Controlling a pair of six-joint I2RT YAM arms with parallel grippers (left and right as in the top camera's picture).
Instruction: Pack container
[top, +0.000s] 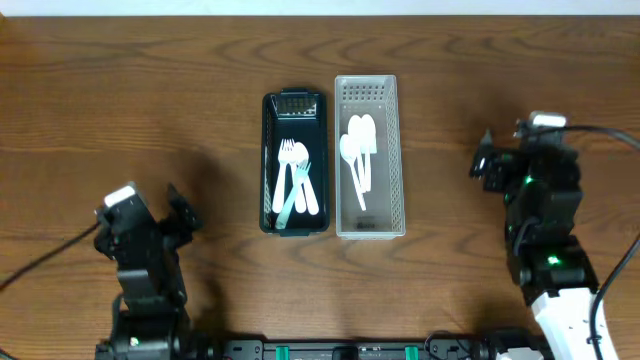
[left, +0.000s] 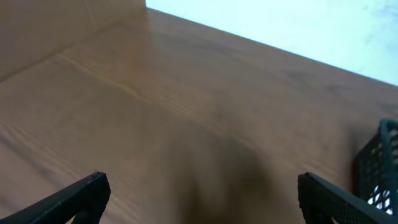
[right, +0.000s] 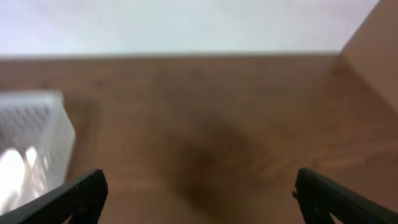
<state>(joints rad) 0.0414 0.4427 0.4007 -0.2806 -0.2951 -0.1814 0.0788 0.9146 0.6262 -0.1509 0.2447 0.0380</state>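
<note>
A black mesh tray at the table's middle holds white plastic forks and a pale blue utensil. Right beside it a white perforated tray holds several white spoons. My left gripper is open and empty over bare table at the front left; the black tray's corner shows at the right edge of its wrist view. My right gripper is open and empty at the right; the white tray shows at the left of its wrist view.
The wooden table stretches bare to the left and right of the two trays. The table's far edge meets a white wall.
</note>
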